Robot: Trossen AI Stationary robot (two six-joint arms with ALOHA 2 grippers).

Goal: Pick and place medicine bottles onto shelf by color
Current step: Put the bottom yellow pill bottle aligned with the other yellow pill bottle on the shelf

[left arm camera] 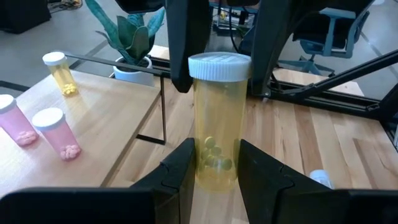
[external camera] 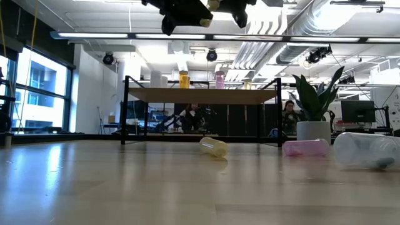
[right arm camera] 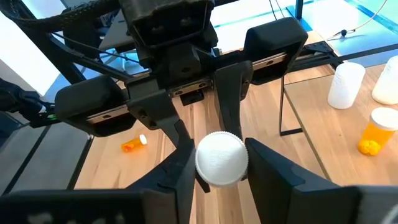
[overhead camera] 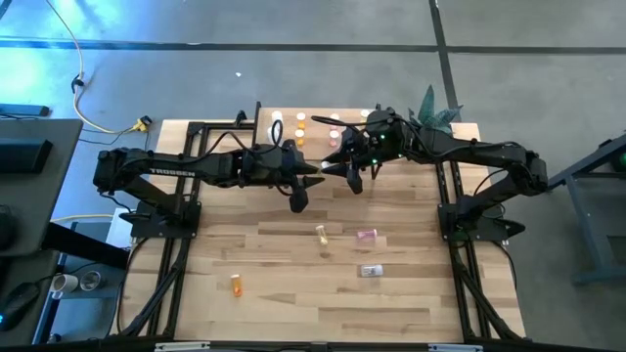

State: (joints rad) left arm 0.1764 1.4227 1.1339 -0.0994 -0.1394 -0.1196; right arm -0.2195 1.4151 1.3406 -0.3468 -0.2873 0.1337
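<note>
A yellow medicine bottle (left arm camera: pixel 216 134) with a white cap hangs high above the table's middle, between my two grippers. My left gripper (left arm camera: pixel 214 168) is shut on its lower body. My right gripper (right arm camera: pixel 219 163) faces it from the table's right, shut on the cap. The shelf (overhead camera: pixel 269 125) stands at the table's far edge with pink (left arm camera: pixel 57 134), yellow (left arm camera: pixel 61 71), white (right arm camera: pixel 345 84) and orange (right arm camera: pixel 376 127) bottles upright on it. Yellow (overhead camera: pixel 321 233), pink (overhead camera: pixel 366 235), clear (overhead camera: pixel 371 271) and orange (overhead camera: pixel 236 284) bottles lie on their sides on the table. My left gripper pinches the bottle's lower body (left arm camera: pixel 214 158) between its two fingers, coming roughly level from the table's left, fingers lying along the bottle. The bottle is clear of the table, its cap pointing away toward the other gripper. My right gripper has the white cap (right arm camera: pixel 219 158) between its two fingers, one on each side of the cap's rim. The fingers (left arm camera: pixel 183 50) come from the table's right, in line with the bottle, which they meet end-on.
A potted plant (overhead camera: pixel 430 108) stands at the shelf's right end. Black frame rails (overhead camera: pixel 181 244) run along the table's left and right sides. The tabletop's near half has open wood around the lying bottles.
</note>
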